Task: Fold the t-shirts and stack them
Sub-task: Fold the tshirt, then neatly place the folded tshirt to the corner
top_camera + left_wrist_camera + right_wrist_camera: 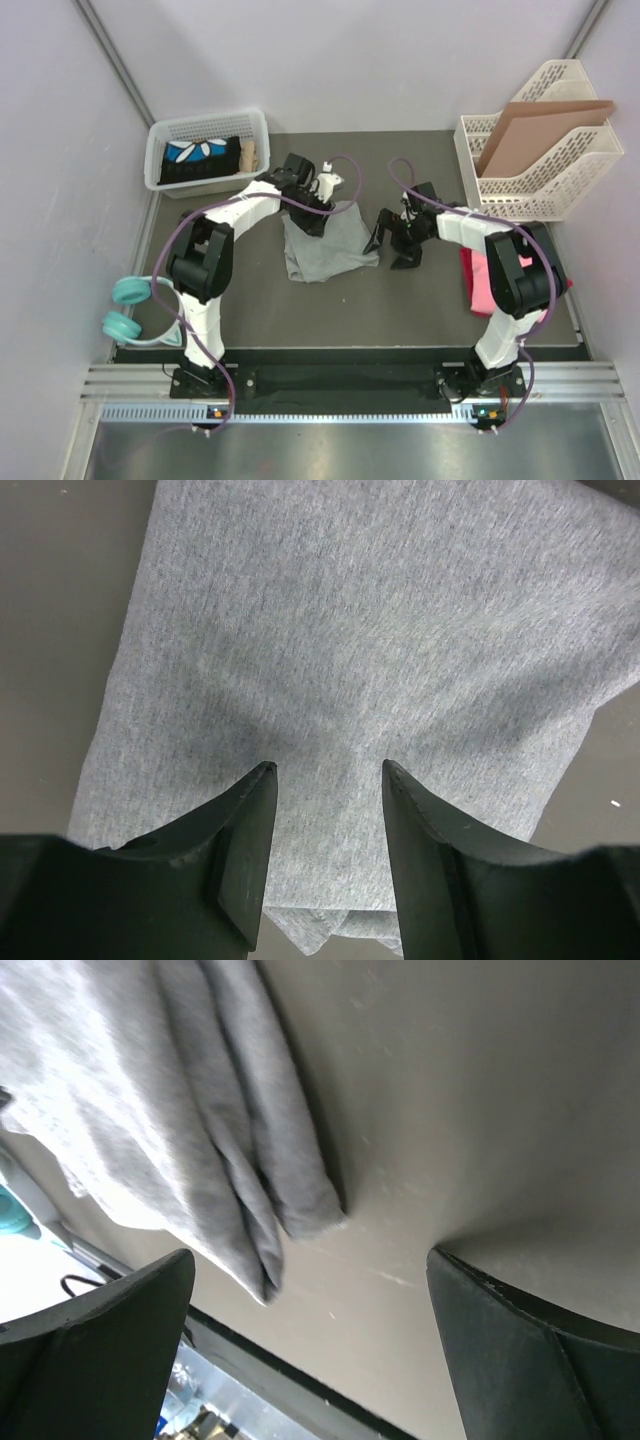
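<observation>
The heather grey t-shirt (328, 248) lies partly folded on the dark table, left of centre. My left gripper (312, 216) hovers over its far left part, jaws open with only flat grey cloth (370, 630) beneath them (325, 772). My right gripper (393, 242) is wide open and empty just right of the shirt, over bare table (310, 1260); the shirt's folded edge (240, 1160) lies beyond its fingers. A pink and magenta t-shirt pile (478, 282) lies at the right, partly hidden under the right arm.
A white basket (160, 135) with dark, blue-and-white patterned cloth stands at the back left. A white file rack (560, 195) holding a brown cardboard sheet (535, 125) stands at the back right. Teal headphones (128, 308) lie at the left edge. Walls enclose three sides.
</observation>
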Action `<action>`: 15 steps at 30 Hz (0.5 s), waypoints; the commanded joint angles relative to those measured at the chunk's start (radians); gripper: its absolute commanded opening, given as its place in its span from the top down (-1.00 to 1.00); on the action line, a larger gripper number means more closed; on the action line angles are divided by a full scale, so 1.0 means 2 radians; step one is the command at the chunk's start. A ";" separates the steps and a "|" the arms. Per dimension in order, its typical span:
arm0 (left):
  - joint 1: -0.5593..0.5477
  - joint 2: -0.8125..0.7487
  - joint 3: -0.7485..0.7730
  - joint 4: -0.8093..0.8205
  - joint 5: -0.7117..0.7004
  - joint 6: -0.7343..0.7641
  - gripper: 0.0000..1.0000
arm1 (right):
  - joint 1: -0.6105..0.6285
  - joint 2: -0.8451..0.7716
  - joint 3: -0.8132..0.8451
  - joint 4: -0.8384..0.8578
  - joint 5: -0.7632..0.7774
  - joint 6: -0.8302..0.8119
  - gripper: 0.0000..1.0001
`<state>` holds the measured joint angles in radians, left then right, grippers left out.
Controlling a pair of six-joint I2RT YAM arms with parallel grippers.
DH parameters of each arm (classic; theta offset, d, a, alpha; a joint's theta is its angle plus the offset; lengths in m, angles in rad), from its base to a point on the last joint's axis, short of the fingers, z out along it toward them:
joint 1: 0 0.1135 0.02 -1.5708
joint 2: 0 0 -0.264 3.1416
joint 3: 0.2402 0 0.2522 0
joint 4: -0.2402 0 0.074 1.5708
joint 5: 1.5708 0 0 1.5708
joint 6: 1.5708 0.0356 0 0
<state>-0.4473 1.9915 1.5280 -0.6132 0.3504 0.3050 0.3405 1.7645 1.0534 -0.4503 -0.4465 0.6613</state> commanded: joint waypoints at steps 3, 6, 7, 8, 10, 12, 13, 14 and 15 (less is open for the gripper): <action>0.001 -0.023 -0.015 0.007 -0.009 0.015 -0.03 | 0.012 0.030 -0.003 0.082 -0.006 0.016 -1.00; 0.001 -0.026 -0.031 0.010 -0.018 0.020 -0.03 | 0.022 0.047 -0.004 0.096 -0.009 0.030 -0.99; 0.002 -0.028 -0.041 0.012 -0.019 0.021 -0.03 | 0.027 0.051 -0.004 0.099 -0.008 0.034 -0.99; 0.001 -0.030 -0.045 0.014 -0.020 0.021 -0.03 | 0.037 0.053 -0.005 0.101 -0.006 0.034 -0.99; 0.001 -0.035 -0.056 0.015 -0.023 0.024 -0.03 | 0.044 0.059 -0.011 0.109 -0.005 0.043 -0.99; 0.001 -0.037 -0.061 0.014 -0.029 0.027 -0.03 | 0.054 0.063 -0.020 0.119 -0.002 0.050 -0.99; 0.002 -0.038 -0.064 0.013 -0.032 0.028 -0.03 | 0.058 0.066 -0.022 0.124 0.000 0.056 -0.99; 0.002 -0.038 -0.065 0.011 -0.033 0.028 -0.03 | 0.064 0.069 -0.024 0.131 0.003 0.059 -0.99; 0.002 -0.041 -0.071 0.013 -0.033 0.029 -0.04 | 0.068 0.076 -0.028 0.135 0.002 0.062 -0.92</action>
<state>-0.4473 1.9762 1.4143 -0.5957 0.3065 0.3401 0.4259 1.8297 1.0542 -0.2203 -0.5179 0.7723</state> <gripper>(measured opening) 0.515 0.995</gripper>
